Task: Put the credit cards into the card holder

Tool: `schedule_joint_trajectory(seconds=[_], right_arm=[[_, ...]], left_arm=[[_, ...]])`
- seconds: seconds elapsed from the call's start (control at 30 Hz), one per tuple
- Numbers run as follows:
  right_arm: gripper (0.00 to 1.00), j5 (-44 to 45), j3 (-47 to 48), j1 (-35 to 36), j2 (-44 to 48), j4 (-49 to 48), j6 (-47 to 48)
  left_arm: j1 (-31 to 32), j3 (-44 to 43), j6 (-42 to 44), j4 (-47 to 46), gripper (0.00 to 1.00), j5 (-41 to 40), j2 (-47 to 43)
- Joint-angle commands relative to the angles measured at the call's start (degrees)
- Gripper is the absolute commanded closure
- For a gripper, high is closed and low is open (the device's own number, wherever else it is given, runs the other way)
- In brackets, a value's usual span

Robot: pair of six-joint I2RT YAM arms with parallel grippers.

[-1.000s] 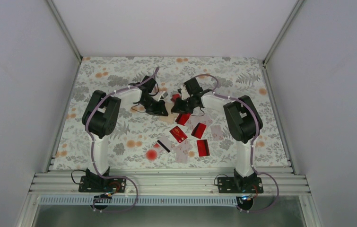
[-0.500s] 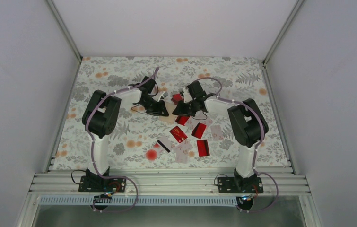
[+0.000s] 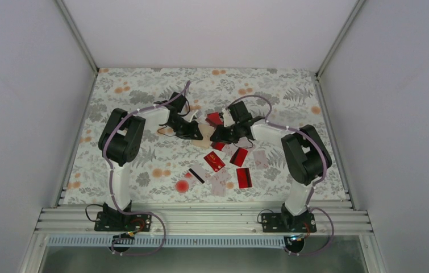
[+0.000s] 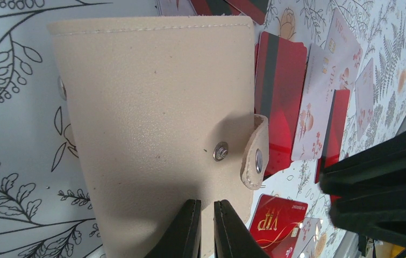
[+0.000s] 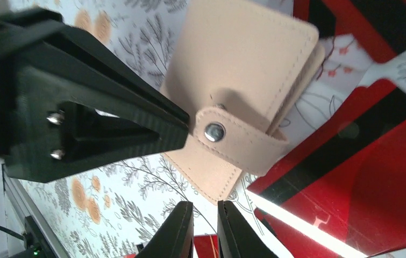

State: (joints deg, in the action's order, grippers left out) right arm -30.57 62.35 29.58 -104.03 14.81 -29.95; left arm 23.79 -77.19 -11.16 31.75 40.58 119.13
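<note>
The left gripper (image 4: 207, 212), fingers pressed together on nothing, rests its tips on the folded card holder (image 4: 152, 107) beside the snap (image 4: 220, 152). The right gripper (image 5: 205, 226), slightly open and empty, hovers close by. No card looks stowed yet: the credit cards (image 3: 215, 161) lie loose on the table (image 3: 144, 102). Only the wrist views show the strap (image 5: 233, 140) unfastened, and only the overhead view shows the whole scatter.

A red card (image 4: 276, 215) lying just beside the beige wallet's snap tab bears "VIP" in gold letters, seen upside down from the left wrist. A pale card (image 4: 319, 102) farther off may carry the same word, too faint to be sure.
</note>
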Motion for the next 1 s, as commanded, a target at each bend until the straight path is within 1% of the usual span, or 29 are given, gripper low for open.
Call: schedule_joint_trajectory(seconds=[0.0,0.13,0.5,0.97], right_arm=[[0.87,-0.7,-0.4,1.2,-1.6,-2.0,-0.2],[0.87,0.8,1.2,1.2,-3.0,-1.5,0.0],[0.89,1.1,5.2,1.3,-6.3,-0.9,0.6],[0.89,2.2,5.5,1.1,-7.3,-0.4,1.2]], left_arm=[[1.2,2.2,0.6,0.6,0.91,-3.9,2.6],[1.4,2.2,0.5,0.6,0.91,-4.0,2.5],[1.9,2.2,0.1,0.7,0.91,-4.1,2.1],[2.1,1.4,0.1,1.0,0.91,-3.8,2.6]])
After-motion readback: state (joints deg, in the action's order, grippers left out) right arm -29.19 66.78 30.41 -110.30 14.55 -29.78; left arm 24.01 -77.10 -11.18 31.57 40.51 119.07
